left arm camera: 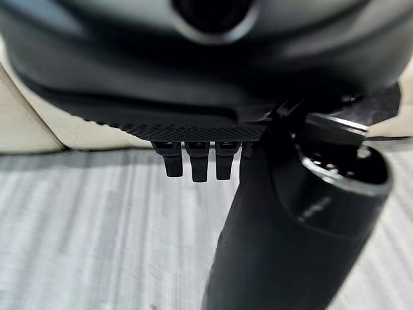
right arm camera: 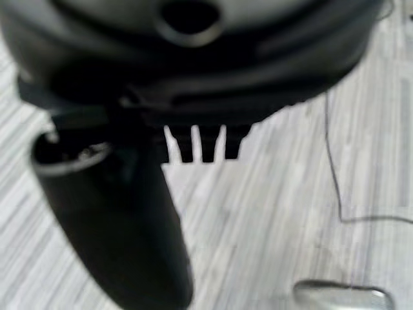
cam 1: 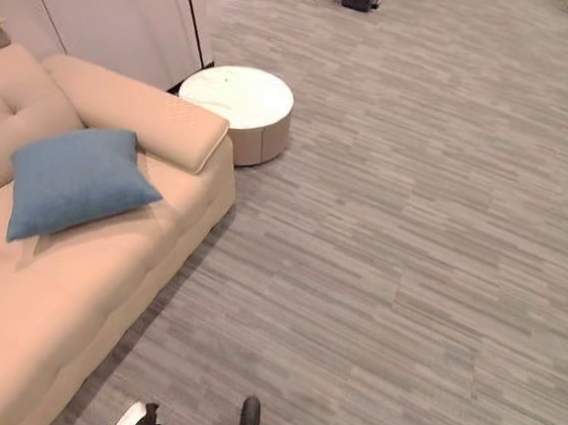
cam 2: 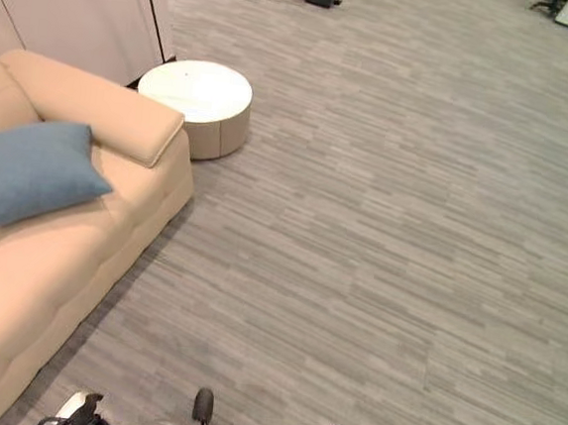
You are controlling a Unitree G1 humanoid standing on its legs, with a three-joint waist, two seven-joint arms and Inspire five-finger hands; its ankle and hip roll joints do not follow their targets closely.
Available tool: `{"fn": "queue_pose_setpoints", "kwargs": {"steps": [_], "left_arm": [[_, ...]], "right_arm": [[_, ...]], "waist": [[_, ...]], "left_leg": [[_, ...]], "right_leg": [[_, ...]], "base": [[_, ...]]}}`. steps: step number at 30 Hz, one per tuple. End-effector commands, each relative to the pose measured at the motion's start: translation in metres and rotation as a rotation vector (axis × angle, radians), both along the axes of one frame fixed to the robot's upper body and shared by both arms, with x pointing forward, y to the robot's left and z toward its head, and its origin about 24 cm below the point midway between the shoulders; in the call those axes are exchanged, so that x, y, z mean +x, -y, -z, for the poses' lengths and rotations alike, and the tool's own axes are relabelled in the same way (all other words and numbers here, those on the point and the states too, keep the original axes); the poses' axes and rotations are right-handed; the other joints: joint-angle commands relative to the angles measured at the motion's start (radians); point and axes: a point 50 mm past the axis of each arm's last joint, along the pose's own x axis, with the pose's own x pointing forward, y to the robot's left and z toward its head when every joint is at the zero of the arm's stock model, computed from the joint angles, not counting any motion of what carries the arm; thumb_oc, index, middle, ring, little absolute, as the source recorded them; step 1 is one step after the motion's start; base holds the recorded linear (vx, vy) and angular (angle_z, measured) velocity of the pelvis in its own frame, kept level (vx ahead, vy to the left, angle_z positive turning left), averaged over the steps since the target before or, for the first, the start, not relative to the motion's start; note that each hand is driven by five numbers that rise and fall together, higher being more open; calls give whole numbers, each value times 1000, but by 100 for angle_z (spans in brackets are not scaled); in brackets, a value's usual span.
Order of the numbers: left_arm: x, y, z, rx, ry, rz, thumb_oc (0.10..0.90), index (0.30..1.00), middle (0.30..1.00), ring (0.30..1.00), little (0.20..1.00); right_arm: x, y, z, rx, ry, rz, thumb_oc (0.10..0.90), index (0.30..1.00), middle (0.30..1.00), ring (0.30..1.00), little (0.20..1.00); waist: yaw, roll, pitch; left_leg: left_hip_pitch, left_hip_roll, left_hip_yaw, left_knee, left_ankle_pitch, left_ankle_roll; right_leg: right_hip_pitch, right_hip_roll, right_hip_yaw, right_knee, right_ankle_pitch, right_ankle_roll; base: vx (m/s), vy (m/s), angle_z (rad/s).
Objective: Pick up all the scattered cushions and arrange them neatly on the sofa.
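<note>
The left robot hand (left arm camera: 271, 213) hung low near the floor, its fingers (left arm camera: 193, 161) straight and relaxed with nothing between them and the thumb, and past them showed the striped grey floor (left arm camera: 97, 226) and the pale base of the sofa (left arm camera: 39, 129). The right robot hand (right arm camera: 129, 213) was likewise open and empty over the same floor, fingers (right arm camera: 203, 145) pointing down. In the head views both hands sat at about six o'clock, at the very bottom edge. From there, at about ten o'clock, the blue cushion (cam 1: 76, 179) lay on the seat of the beige sofa, leaning slightly toward the backrest and just beside the padded armrest (cam 1: 144, 111). At about twelve o'clock, close to the armrest's far end, stood a round white side table (cam 1: 239, 104). No other cushion was to be seen on the open floor here. By the look of it the cushion would be light, soft and yielding, collapsing under a pinch; I judged it best taken by a corner or along one edge with fingers curled well in, or scooped flat from beneath, since the fabric should grip well and nothing about it was fragile
</note>
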Motion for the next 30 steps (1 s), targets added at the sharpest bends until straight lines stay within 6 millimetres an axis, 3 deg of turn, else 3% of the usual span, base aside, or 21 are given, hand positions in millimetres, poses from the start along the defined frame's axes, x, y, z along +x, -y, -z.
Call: {"fn": "queue_pose_setpoints", "kwargs": {"steps": [1, 2, 3, 5, 6, 8, 9, 10, 11, 14, 16, 18, 19, 20, 22, 24, 26, 29, 30], "left_arm": [[-15, -12, -2, 93, -42, -44, 800, 900, 900, 900, 900], [-15, -12, -2, 92, -42, -44, 800, 900, 900, 900, 900], [-16, -17, -3, 108, -44, -62, 800, 900, 900, 900, 900], [-12, -17, -4, 114, -20, -58, 800, 900, 900, 900, 900], [-6, -14, -5, 110, 8, -57, 800, 900, 900, 900, 900], [6, -10, -6, 91, 67, -72, 800, 900, 900, 900, 900], [13, 4, -5, 68, 109, -63, 800, 900, 900, 900, 900], [15, 5, -5, 61, 129, -75, 800, 900, 900, 900, 900], [24, 3, -9, 50, 195, -155, 800, 900, 900, 900, 900], [23, 1, -9, 45, 190, -202, 800, 900, 900, 900, 900], [18, 0, -7, 44, 182, -230, 800, 900, 900, 900, 900], [5, 2, -3, 18, 156, -282, 800, 900, 900, 900, 900], [5, 2, -3, 18, 156, -282, 800, 900, 900, 900, 900], [0, 4, -2, 11, 145, -288, 800, 900, 900, 900, 900], [4, 3, -3, 3, 162, -291, 800, 900, 900, 900, 900], [8, 3, -4, -9, 181, -298, 800, 900, 900, 900, 900], [10, 5, -4, -21, 184, -297, 800, 900, 900, 900, 900], [-1, 7, 0, -36, 134, -328, 800, 900, 900, 900, 900], [-1, 7, 0, -36, 134, -328, 800, 900, 900, 900, 900]], "right_arm": [[56, 27, -26, -111, 196, -22, 800, 900, 900, 900, 900], [56, 27, -26, -112, 196, -22, 800, 900, 900, 900, 900], [64, 28, -30, -132, 227, -48, 800, 900, 900, 900, 900], [73, 27, -35, -146, 266, -74, 800, 900, 900, 900, 900], [79, 25, -38, -154, 290, -95, 800, 900, 900, 900, 900], [84, 23, -41, -165, 312, -122, 800, 900, 900, 900, 900], [119, -8, -58, -201, 475, -251, 800, 900, 900, 900, 900], [144, -8, -80, -228, 581, -269, 800, 900, 900, 900, 900], [60, 25, -32, -170, 241, -164, 800, 900, 900, 900, 900], [34, 27, -22, -124, 181, -163, 800, 900, 900, 900, 900], [34, 25, -22, -117, 184, -165, 800, 900, 900, 900, 900], [39, 20, -23, -96, 208, -179, 800, 900, 900, 900, 900], [39, 20, -23, -95, 208, -179, 800, 900, 900, 900, 900], [46, 18, -26, -96, 235, -197, 800, 900, 900, 900, 900], [51, 19, -28, -99, 256, -198, 800, 900, 900, 900, 900], [50, 20, -28, -102, 250, -187, 800, 900, 900, 900, 900], [47, 21, -26, -105, 228, -184, 800, 900, 900, 900, 900], [45, 19, -24, -95, 210, -185, 800, 900, 900, 900, 900], [45, 19, -24, -94, 210, -185, 800, 900, 900, 900, 900]], "waist": [[23, 58, 65], [24, 60, 63], [-3, 97, 85], [-28, 121, 104], [-42, 126, 110], [-64, 116, 114], [-70, 122, 113], [-76, 120, 115], [-120, 99, 121], [-130, 53, 106], [-126, 44, 103], [-118, 40, 100], [-120, 37, 97], [-113, 33, 103], [-104, 7, 130], [-95, -11, 149], [-90, -19, 162], [-76, -9, 160], [-78, -11, 158]], "left_leg": [[-6, 37, -30, 68, -99, 18], [-8, 39, -30, 68, -98, 18], [84, 44, -66, 40, -124, 29], [152, 45, -95, 20, -143, 24], [186, 44, -119, 6, -156, 15], [218, 37, -154, 12, -180, -3], [245, 22, -193, 13, -196, -4], [262, 17, -218, 23, -215, -18], [292, 15, -227, 21, -248, -26], [346, 26, -262, 39, -309, -42], [359, 40, -278, 56, -323, -49], [307, 84, -267, 186, -293, -91], [304, 81, -268, 184, -289, -90], [257, 111, -252, 302, -234, -114], [103, 163, -187, 534, -139, -118], [27, 229, -86, 618, -124, -90], [-47, 247, -22, 590, -148, -86], [-79, 198, 5, 366, -181, -84], [-79, 196, 4, 361, -177, -84]], "right_leg": [[-37, -37, -125, 143, 493, 10], [-39, -34, -125, 141, 496, 9], [-144, -65, -178, 223, 409, -26], [-240, -86, -213, 196, 313, -50], [-275, -82, -222, 115, 273, -62], [-282, -65, -189, -102, 258, -63], [-288, -48, -140, -243, 278, -58], [-295, -39, -75, -356, 300, -45], [-320, -22, 20, -476, 341, -23], [-288, -28, 10, -499, 366, -30], [-285, -15, 7, -467, 366, -36], [-234, 4, -15, -454, 333, -61], [-236, 1, -15, -455, 334, -61], [-204, 13, -31, -457, 308, -81], [-172, 8, -48, -456, 281, -118], [-136, 25, -70, -461, 256, -154], [-112, 24, -101, -469, 227, -164], [-66, 38, -122, -497, 193, -151], [-68, 36, -122, -498, 194, -151]], "base": [[623, 273, 49], [515, 166, 55], [472, 114, 52], [516, 15, 42], [414, -139, 42], [442, -227, 60], [498, -259, 83], [604, -305, 107], [529, -354, 127], [419, -379, 78], [305, -331, 41], [239, -321, 34], [203, -286, 54], [146, -252, 48], [112, -358, 30], [116, -385, 38], [174, -264, 50], [268, -102, 74], [257, -3, 25]]}}
